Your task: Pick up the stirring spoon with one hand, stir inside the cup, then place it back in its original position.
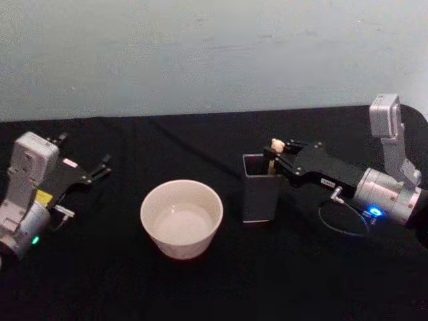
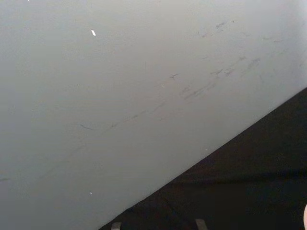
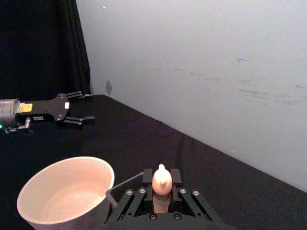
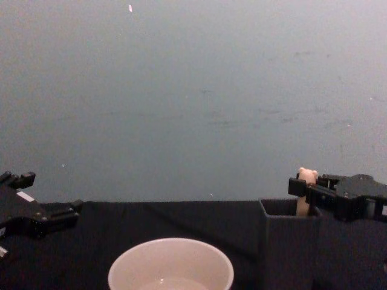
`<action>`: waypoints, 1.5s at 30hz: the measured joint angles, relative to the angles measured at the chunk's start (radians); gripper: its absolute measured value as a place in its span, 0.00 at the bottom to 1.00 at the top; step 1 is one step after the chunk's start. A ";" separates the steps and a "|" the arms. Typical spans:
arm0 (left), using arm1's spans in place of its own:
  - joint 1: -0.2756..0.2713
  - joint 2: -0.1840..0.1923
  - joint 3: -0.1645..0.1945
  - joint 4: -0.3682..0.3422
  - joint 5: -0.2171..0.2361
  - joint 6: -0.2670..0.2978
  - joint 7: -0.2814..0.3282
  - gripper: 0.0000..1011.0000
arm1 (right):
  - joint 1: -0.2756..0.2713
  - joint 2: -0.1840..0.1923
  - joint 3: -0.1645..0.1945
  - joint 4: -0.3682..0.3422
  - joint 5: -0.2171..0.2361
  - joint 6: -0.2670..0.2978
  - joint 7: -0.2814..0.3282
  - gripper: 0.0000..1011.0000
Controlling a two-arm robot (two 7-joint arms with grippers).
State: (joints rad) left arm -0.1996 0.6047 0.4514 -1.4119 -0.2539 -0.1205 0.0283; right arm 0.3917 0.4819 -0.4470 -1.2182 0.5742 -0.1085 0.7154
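Observation:
The stirring spoon [image 1: 274, 148] stands upright in the dark grey square holder [image 1: 259, 197], its original position, with the beige bear-head top [image 3: 161, 183] poking above the rim. My right gripper [image 1: 279, 158] reaches in from the right, level with the holder's top. Its fingers [image 3: 146, 177] press the handle from both sides, so it is shut on the spoon [image 4: 307, 177]. The cream-white cup [image 1: 180, 249] sits just left of the holder. My left gripper [image 1: 84, 152] rests open at the far left, well away from the cup [image 4: 170, 266].
Black cloth covers the table [image 1: 214, 140] up to a pale wall behind. A dark curtain [image 3: 43, 48] hangs beyond the left arm. Open cloth lies between the left gripper and the cup.

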 joint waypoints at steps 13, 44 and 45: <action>0.000 0.000 0.000 0.000 0.000 0.000 0.000 0.99 | -0.023 0.008 0.026 -0.076 0.032 -0.006 -0.004 0.21; 0.000 0.000 0.000 0.000 0.000 0.000 0.000 0.99 | 0.036 -0.052 0.008 -0.171 0.058 -0.096 0.012 0.21; 0.000 0.000 0.000 0.000 0.000 0.000 0.000 0.99 | 0.040 -0.058 0.000 -0.167 0.054 -0.096 0.014 0.21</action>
State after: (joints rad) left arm -0.1995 0.6047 0.4514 -1.4120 -0.2539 -0.1205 0.0283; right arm 0.4315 0.4244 -0.4466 -1.3849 0.6285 -0.2048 0.7298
